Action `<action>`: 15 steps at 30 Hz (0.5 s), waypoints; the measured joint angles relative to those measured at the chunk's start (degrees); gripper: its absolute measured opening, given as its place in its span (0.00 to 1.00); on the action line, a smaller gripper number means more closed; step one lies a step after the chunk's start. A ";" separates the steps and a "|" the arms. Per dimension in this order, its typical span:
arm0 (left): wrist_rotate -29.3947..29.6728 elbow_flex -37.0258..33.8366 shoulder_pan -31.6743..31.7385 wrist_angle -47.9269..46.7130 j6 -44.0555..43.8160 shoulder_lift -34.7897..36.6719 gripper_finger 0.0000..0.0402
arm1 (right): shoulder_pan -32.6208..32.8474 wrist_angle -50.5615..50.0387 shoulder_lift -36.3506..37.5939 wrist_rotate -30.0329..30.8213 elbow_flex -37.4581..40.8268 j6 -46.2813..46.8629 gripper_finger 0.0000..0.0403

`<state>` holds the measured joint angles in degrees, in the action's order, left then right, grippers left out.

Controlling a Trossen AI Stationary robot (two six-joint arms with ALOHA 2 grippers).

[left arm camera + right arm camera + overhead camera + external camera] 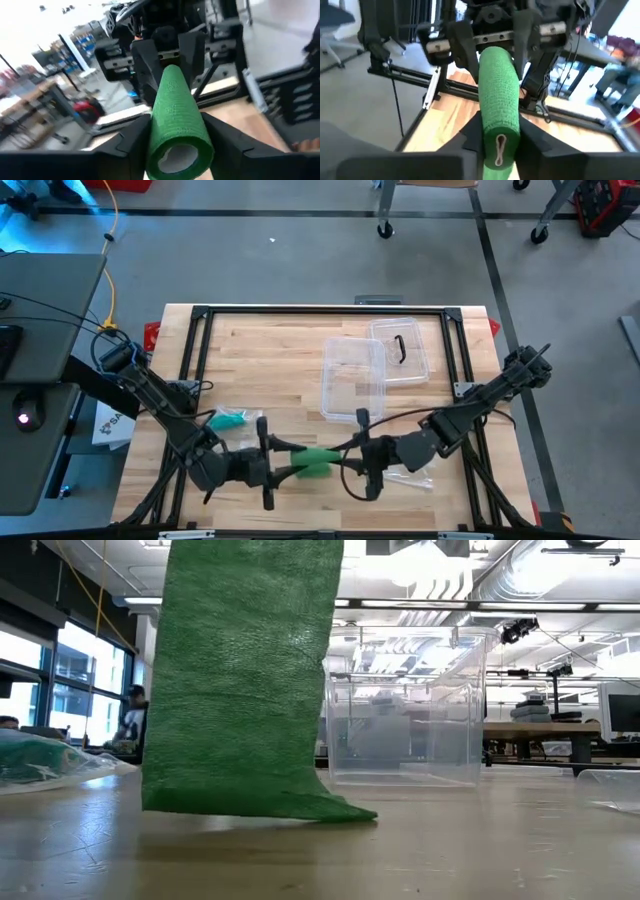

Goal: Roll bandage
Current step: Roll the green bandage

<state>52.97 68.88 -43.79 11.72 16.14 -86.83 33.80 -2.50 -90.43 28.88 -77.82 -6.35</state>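
At the lower left of the high view, the left gripper (pixel 272 470) reaches in toward the centre, its two dark fingers (pixel 227 135) opening around one end of the green roll of textured bandage (pixel 313 461). The roll lies low in the middle of the frame, over the pale wooden table (pixel 270 355). From the lower right, the right gripper (pixel 362 460) is squeezed on the roll's other end, its arm stretched low and slanting in from the table's right edge.

You're looking at a green bandage (pixel 313 461) held up level near the table's front edge (textured crepe, rolled round a hollow core), its loose tail (pixel 240 680) hanging down and touching the wood.
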 joint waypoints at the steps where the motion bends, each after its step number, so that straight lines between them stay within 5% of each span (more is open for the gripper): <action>1: -0.83 0.00 0.00 -0.17 -2.60 0.13 0.42 | 0.02 -0.03 0.00 0.02 0.00 -1.84 0.14; 8: -6.70 0.00 1.31 -1.80 -21.83 1.67 0.58 | 0.42 -1.28 -0.02 2.72 0.07 -17.65 0.14; 15: -7.73 0.02 5.21 -8.89 -35.07 2.17 0.59 | 2.87 -1.60 -0.02 11.17 0.10 -31.56 0.16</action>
<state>45.24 68.90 -38.58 2.83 -18.93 -84.66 36.68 -4.10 -90.45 40.05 -77.72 -37.91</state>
